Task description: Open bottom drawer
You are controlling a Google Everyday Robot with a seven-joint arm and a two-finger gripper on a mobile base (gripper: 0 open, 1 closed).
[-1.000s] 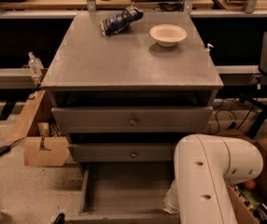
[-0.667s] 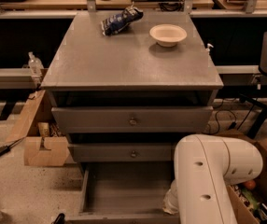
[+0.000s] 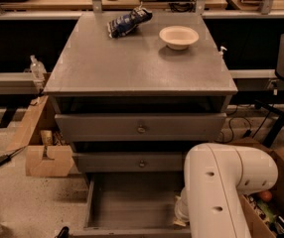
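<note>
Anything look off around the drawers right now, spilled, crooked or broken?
Nothing stands out. The grey bottom drawer sits pulled out and square; the blue snack bag and upright white bowl rest on the grey cabinet top. The gripper is mostly hidden behind the white robot arm at lower right.

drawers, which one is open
The bottom drawer, its tray pulled out; the middle drawer and top drawer show only fronts. The gripper is mostly hidden behind the arm.

No text, label or number can be read anywhere.
</note>
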